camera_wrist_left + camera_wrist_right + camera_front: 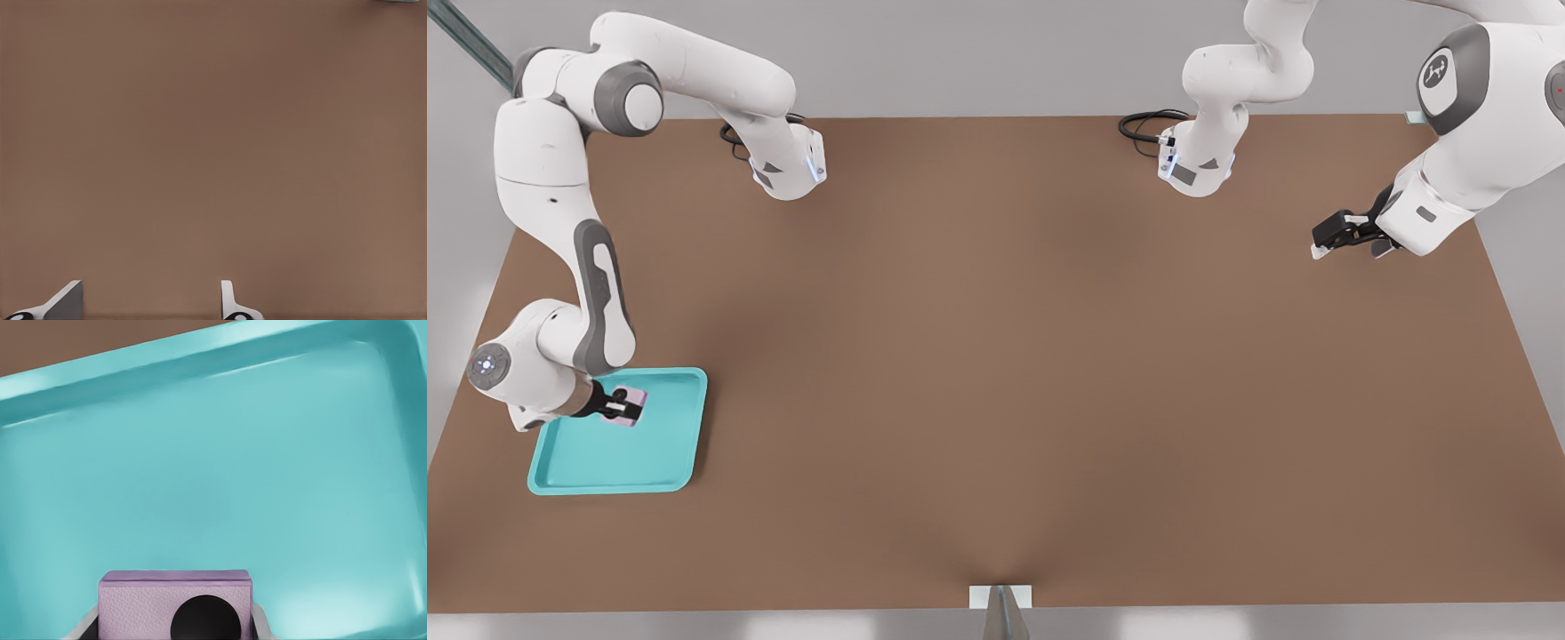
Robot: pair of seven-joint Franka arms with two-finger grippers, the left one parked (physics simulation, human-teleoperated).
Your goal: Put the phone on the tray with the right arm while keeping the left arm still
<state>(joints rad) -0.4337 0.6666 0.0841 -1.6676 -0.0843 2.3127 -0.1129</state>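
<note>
The turquoise tray (pixel 605 462) lies on the brown table near the front view's left edge. Over its back part, my gripper (pixel 628 406) on the right arm (pixel 560 347) is shut on the pale pink phone (pixel 631 411). In the right wrist view the phone (pixel 175 597) shows one black round lens, with a grey finger (pixel 261 625) pressed against each side. The tray floor (pixel 220 473) fills the space beyond it, rim included. Whether the phone touches the tray floor I cannot tell.
The brown table (pixel 996 356) spreads to the front view's right. Two arm bases (pixel 787 164) (pixel 1196 160) with black cables stand at the back edge. The parked left arm (pixel 1449 187) hangs at the far right. A small bracket (pixel 1000 597) marks the front edge.
</note>
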